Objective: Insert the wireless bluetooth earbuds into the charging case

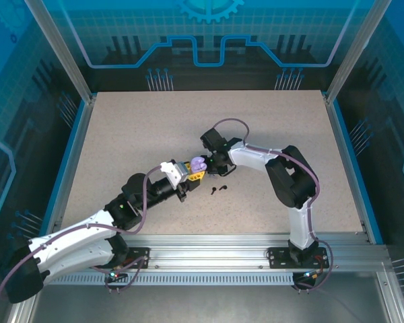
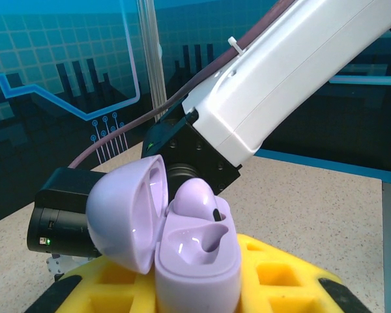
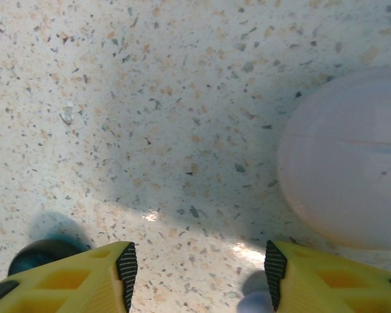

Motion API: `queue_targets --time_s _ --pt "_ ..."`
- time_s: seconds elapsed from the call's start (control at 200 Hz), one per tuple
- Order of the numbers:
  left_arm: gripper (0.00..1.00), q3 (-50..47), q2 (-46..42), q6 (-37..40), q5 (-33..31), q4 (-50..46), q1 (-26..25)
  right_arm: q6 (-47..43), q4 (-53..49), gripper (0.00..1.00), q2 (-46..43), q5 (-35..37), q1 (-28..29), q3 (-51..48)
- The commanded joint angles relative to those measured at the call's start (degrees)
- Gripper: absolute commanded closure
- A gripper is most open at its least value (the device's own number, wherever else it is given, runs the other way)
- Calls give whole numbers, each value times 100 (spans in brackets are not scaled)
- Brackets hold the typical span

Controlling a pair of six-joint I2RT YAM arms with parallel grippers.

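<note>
- While the top view gives just a lavender blob at the left gripper (image 1: 194, 173), the left wrist view shows it properly: yellow fingers pinched tight on the lavender charging case (image 2: 197, 267), around mid-table (image 1: 135, 128).
- Lid (image 2: 127, 215) is hinged open to the left. One lavender earbud (image 2: 197, 197) sits in a well and the well next to it is empty. Top view is too small for any of that.
- White link of the right arm (image 2: 293, 72) looms close behind the case in the left wrist view.
- Black earbuds (image 1: 222, 188), two, lie loose on the table just near-right of the case, seen from the top.
- Right gripper (image 3: 199, 261): jaws spread, speckled table and a small rounded lavender thing between the fingers. From the top it sits right beside the case; touching or not, can't tell.
- Right wrist view has a pale rounded shell (image 3: 345, 163) at the right, blurred, with the case's tint, plus a dark round thing (image 3: 42, 251) lower left, unidentifiable.
</note>
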Motion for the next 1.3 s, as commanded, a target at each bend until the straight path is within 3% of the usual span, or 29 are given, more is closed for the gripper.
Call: queue_targets --time_s 0.0,0.445,1.296 --pt "98 67 -5 167 -131 37 -36 -208 -478 45 -126 380 91 157" --pt "97 64 27 175 -152 24 -31 -890 -1474 52 426 397 186 858" --pt "97 51 14 157 -172 3 -37 -1441 -2390 64 851 929 419 1347"
